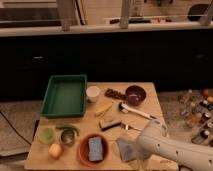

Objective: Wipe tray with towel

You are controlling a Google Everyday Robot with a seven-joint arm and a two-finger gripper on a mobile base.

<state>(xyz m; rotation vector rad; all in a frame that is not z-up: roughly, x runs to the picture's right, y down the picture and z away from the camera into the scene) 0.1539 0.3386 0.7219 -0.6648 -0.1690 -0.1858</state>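
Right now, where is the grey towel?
Camera view, table's front edge, right of centre: the towel lies flat between the orange bowl holding the sponge and the gripper at its right edge.

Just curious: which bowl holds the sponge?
The orange bowl at the front, left of the towel and gripper; the dark red bowl farther back does not.

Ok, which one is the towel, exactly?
On the wooden table, look at the near edge, right of the orange-brown bowl holding the sponge. The towel is the flat grey cloth there, beside the gripper, thinner than the sponge.
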